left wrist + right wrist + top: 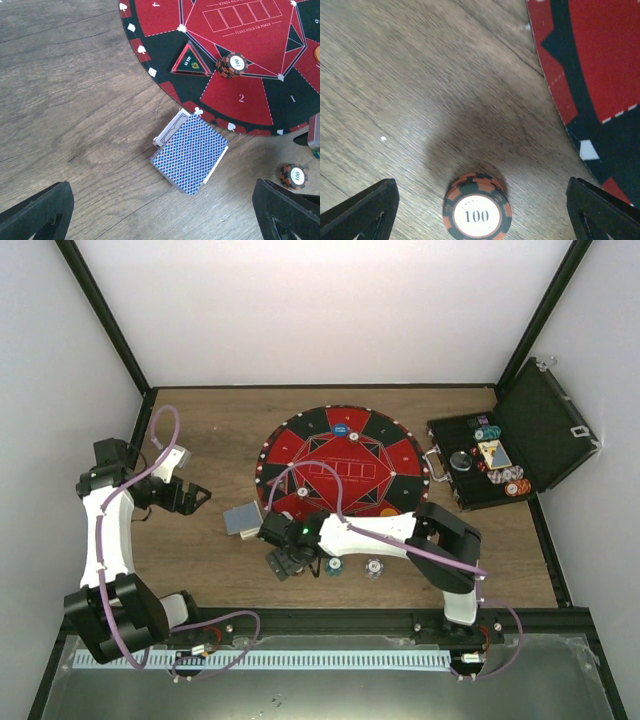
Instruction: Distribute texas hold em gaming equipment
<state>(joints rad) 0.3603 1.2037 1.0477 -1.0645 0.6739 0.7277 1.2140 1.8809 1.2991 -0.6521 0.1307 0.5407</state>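
**Right wrist view: brown-and-black edge-striped chip stack (pixel 477 209) centred between the spread fingers of the right gripper (pixel 480 182)**

Top external. Brown wood-grain tabletop (pixel 200 570) inside white walls. Large round red-and-black mat (pixel 340 465) mid-table, black hinged case (pixel 550 425) open at the right. Right gripper low over bare wood just off the mat's near-left rim, its chip stack hidden beneath it in this view. Just to its right on the wood: small teal chip (pixel 333 566), then white chip (pixel 374 568). Grey-blue-backed deck (pixel 243 519) of playing cards off the mat's left rim, between the two arms. Left gripper (pixel 190 497) apart, to the deck's left. Blue button disc (pixel 341 429) on the mat's far side, orange button disc (pixel 389 511) on its near-right side.

Left wrist. Fingers wide apart, empty. Deck flat on the wood just beside the mat's rim, long axis diagonal across the frame, ahead of the fingers. Second brown stack (pixel 232 65) on the mat beside a triangular dealer marker (pixel 190 61).

Right wrist. Jaws wide open, gripping nothing. Chip stack upright on the wood midway between the fingers, clear of both, set back from the tips toward the palm. Mat rim off to the right. Round, so no long axis to line up with. Clearly the nearer arm for this stack; left arm nearer the deck. Judged: open wood all round, nothing close enough to snag. Hard, smooth surface, so likely to slide or topple under an off-centre nudge.
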